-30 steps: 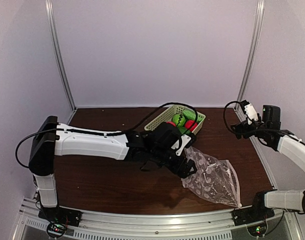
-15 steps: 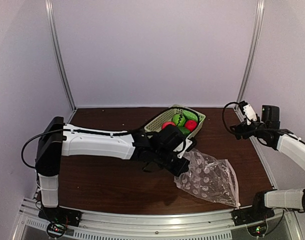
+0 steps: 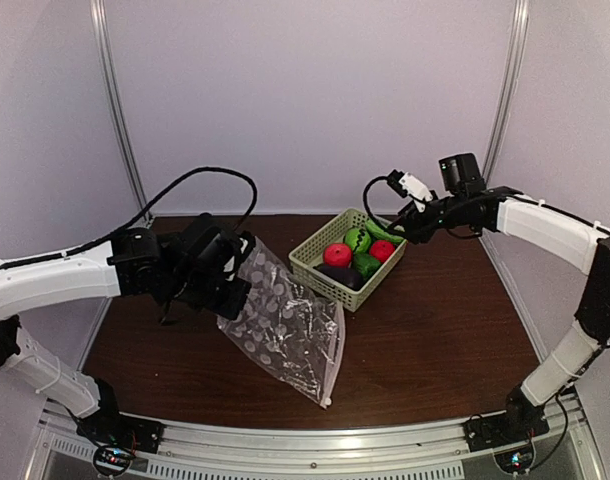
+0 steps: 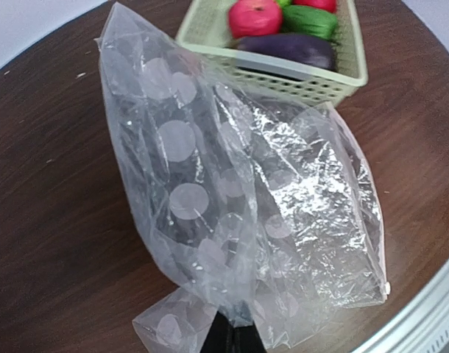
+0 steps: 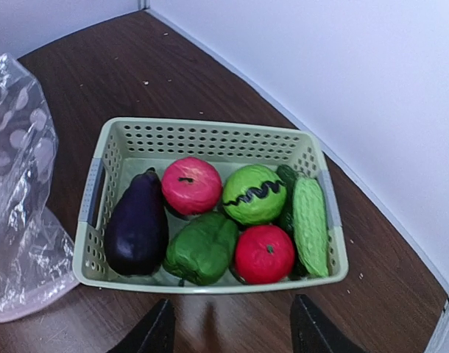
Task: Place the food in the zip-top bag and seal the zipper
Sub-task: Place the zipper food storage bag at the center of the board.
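My left gripper point(image 3: 235, 272) is closed on the middle of the bag's closed end. In my left wrist view the dark fingertips point(image 4: 228, 340) pinch the plastic at the bottom edge of the picture. The bag hangs slanting down from that grip, crumpled and dotted with white, and its lower end rests on the table point(image 3: 445, 330) near the front edge. Just right of the bag, and touching it in the top view, stands the basket point(image 3: 320, 282) with the food in it. An eggplant point(image 5: 136, 224) lies along the end nearest the bag. Beside it are a red fruit point(image 5: 191, 184) and a green pepper point(image 5: 202, 246), then a round green piece with a black squiggle point(image 5: 254, 193) and a second red fruit point(image 5: 263, 254). A cucumber point(image 5: 309, 213) lies against the far end, with another dark green piece partly hidden under it. My right gripper point(image 5: 232, 334) hangs above the basket's far right side, fingers about half open and holding nothing. From my right wrist both fingertips show at the bottom edge, over bare table just outside the rim.
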Robot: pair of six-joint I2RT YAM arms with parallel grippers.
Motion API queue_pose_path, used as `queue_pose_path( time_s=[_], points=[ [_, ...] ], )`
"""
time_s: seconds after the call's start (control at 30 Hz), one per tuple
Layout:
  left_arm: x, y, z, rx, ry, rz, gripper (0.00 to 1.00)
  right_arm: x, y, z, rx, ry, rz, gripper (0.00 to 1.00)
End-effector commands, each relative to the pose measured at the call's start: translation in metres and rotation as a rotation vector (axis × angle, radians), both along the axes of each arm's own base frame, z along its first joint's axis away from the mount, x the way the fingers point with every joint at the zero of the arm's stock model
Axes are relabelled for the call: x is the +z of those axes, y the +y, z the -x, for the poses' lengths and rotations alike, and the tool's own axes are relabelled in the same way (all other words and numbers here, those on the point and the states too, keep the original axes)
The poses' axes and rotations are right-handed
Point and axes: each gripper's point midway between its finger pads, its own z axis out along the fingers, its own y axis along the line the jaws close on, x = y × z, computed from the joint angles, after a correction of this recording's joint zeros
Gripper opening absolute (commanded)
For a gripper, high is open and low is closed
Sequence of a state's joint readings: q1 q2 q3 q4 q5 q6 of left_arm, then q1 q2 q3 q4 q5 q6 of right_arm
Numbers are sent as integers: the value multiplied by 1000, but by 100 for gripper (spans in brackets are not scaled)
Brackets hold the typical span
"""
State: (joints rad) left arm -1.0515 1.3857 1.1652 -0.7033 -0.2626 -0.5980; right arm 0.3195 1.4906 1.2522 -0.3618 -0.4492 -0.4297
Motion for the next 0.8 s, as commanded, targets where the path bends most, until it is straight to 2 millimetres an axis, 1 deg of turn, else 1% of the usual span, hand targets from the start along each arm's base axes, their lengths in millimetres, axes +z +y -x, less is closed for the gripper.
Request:
queue_pose_path(
  time_s=[0.0,0.03,0.07,0.1,0.13,0.17,0.2,0.27,0.37,0.43,0.53,0.67,0.77],
  points=[
    [1,70,-15,191,-48,-143,0,-49,52,6,116,191,89,51],
    [2,78,-19,218,-59,-161,2,-62,66,7,149,225,104,50],
    [2,87,-25,248,-74,-185,22,-67,77,8,178,235,115,50],
    [-1,95,-30,276,-90,-220,49,-72,88,11,207,242,126,50],
    [-1,104,-36,312,-110,-257,67,-77,98,13,228,250,134,50],
    [1,112,-40,350,-126,-295,75,-81,107,14,245,256,142,49],
    [3,120,-41,377,-138,-340,80,-86,115,16,263,268,153,48],
    [11,120,-45,394,-154,-344,81,-92,128,21,295,293,165,46],
    [28,115,-47,407,-185,-258,81,-104,141,27,319,324,185,43],
    [39,111,-48,401,-204,-194,81,-110,147,31,336,342,200,39],
    [47,110,-47,403,-220,-142,80,-121,153,38,357,362,219,38],
    [50,111,-45,409,-223,-121,79,-131,155,31,316,371,232,38],
    [54,111,-43,414,-219,-90,79,-140,157,26,297,396,244,33]
  ],
)
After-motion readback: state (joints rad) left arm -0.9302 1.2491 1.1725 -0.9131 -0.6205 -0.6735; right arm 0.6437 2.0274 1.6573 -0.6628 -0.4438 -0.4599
